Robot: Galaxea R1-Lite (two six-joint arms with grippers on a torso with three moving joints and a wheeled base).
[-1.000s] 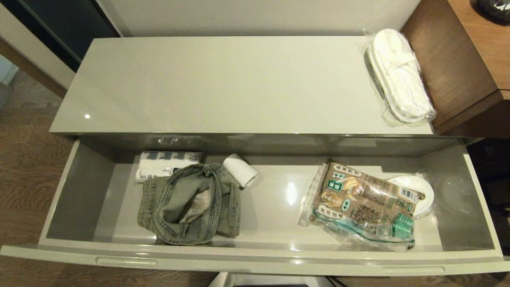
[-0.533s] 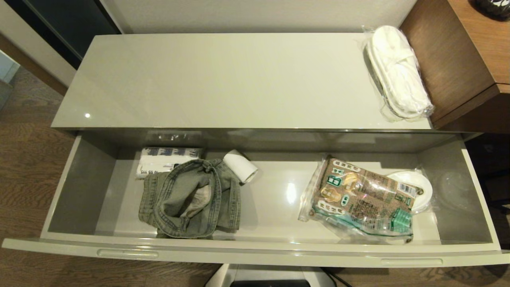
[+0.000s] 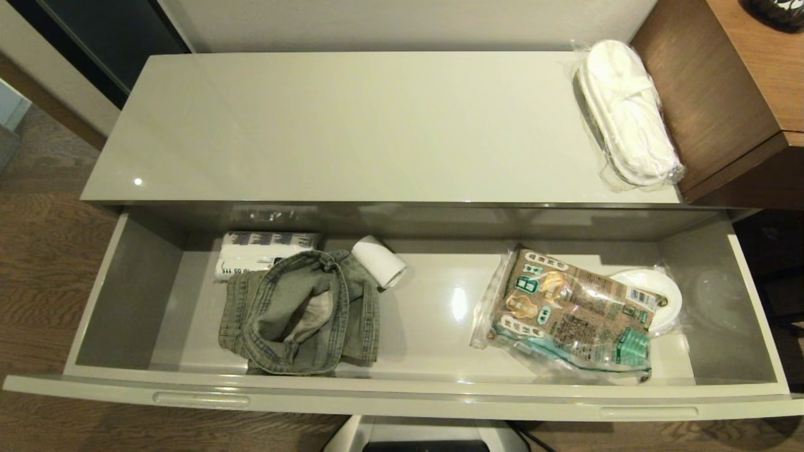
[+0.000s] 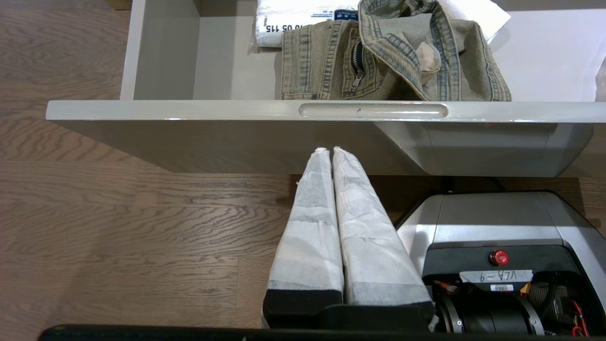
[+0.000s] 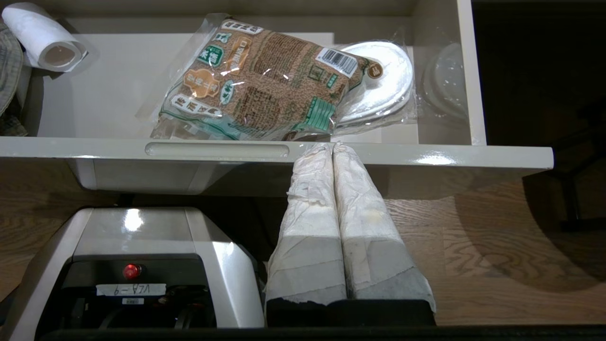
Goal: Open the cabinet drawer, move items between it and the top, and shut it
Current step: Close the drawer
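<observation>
The cabinet drawer (image 3: pixel 402 402) stands pulled fully out below the top (image 3: pixel 352 125). A crumpled grey-green denim garment (image 3: pixel 301 314) lies in the drawer's left half; the left wrist view shows that denim garment (image 4: pixel 393 61) just behind the drawer front (image 4: pixel 189 111). White slippers (image 3: pixel 628 119) in clear wrap rest on the top's right end. Neither arm shows in the head view. My left gripper (image 4: pixel 330 150) hangs shut and empty below the drawer front. Equally shut and empty, my right gripper (image 5: pixel 331 147) has its tips at the drawer front (image 5: pixel 426 154).
In the drawer also lie a brown printed packet (image 3: pixel 571 314), white plates in wrap (image 3: pixel 659 301), a small paper roll (image 3: pixel 379 263) and a white tissue pack (image 3: pixel 264 254). A wood-grain desk (image 3: pixel 722 94) adjoins the cabinet on the right. My base (image 4: pixel 497 237) stands under the drawer.
The whole head view shifted slightly in the first half second as the camera moved, then held still. Nothing in the drawer or on the top has moved.
</observation>
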